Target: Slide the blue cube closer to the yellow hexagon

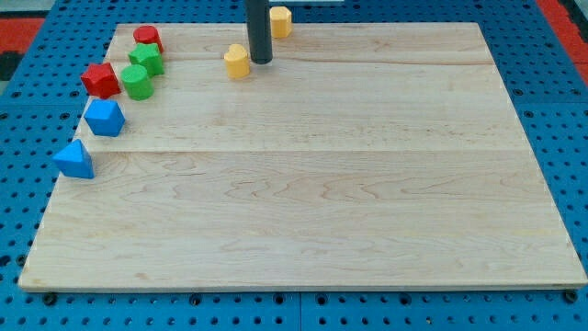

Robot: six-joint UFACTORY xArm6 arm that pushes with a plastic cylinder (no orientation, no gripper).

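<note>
A pale wooden counter (303,184) fills most of the view, resting on a blue pegboard (551,110). A straight dark rod comes down from the view's top, and my tip (262,61) rests on the counter near the top edge, left of centre. There is no hand on this arm, only the rod, so nothing opens or closes.

Just beside my tip, at about 9 o'clock from it, sits a yellow block (237,62), close to touching the rod; it looks heart-shaped. A second yellow block (280,20), which looks six-sided, lies at about 1 o'clock from my tip, near the counter's top edge.

The remaining blocks cluster along the counter's left side. The blue cube (105,118) sits well apart from my tip, at about 8 o'clock from it. A blue triangular block (74,160) lies at 7 o'clock from the cube. Above the cube are a red star-like block (100,80), two green blocks (137,83) (146,59), and a red round block (147,39).
</note>
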